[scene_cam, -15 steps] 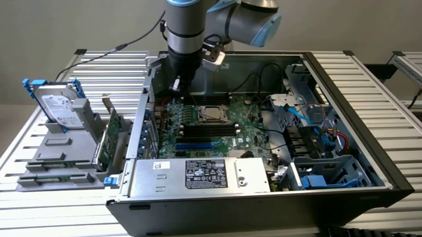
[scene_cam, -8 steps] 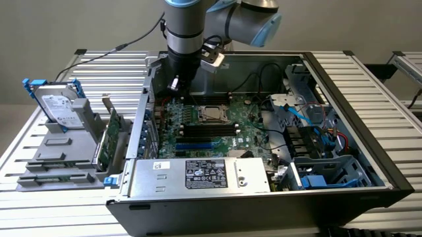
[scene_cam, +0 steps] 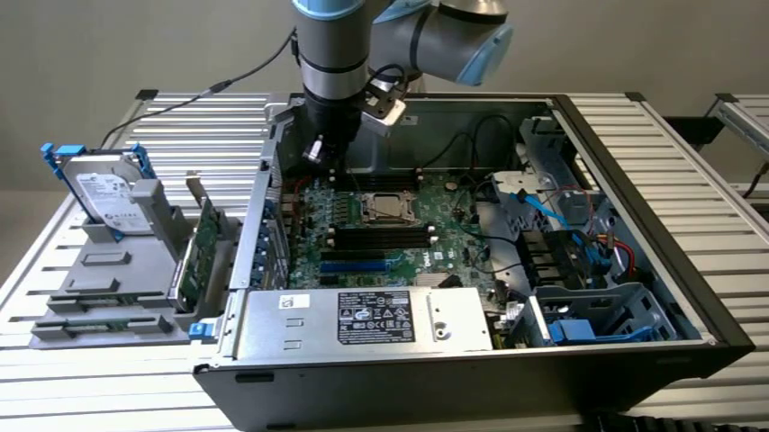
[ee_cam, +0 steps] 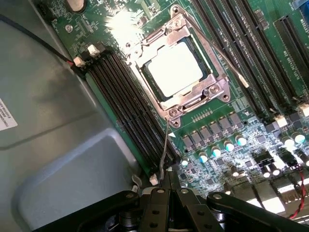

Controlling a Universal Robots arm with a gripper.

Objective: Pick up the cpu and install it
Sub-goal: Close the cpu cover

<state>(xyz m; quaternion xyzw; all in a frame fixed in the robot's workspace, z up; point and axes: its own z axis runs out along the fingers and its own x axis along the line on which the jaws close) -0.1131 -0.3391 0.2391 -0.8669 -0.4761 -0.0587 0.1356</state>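
Note:
The cpu (ee_cam: pixel 175 68), a small square chip with a pale metal top, lies inside the black-and-metal socket frame (ee_cam: pixel 192 100) on the green motherboard. In the exterior view the cpu (scene_cam: pixel 387 208) sits mid-board inside the open computer case. My gripper (scene_cam: pixel 317 149) hangs over the board's far corner on the exterior view's left, apart from the socket. Its fingers (ee_cam: pixel 160 200) are shut together, and nothing can be seen between them. A thin wire socket lever (ee_cam: pixel 166 145) runs from the frame's corner down to the gripper (ee_cam: pixel 169 182); whether it is touched cannot be told.
Black memory slots (ee_cam: pixel 126 104) flank the socket. The grey case wall (ee_cam: pixel 43 121) stands close beside the gripper. A silver hard drive (scene_cam: pixel 103 192) with blue brackets rests on a grey fixture (scene_cam: pixel 103 270) outside the case. A power supply (scene_cam: pixel 366 317) and blue cables (scene_cam: pixel 559 220) fill the case's near and right parts.

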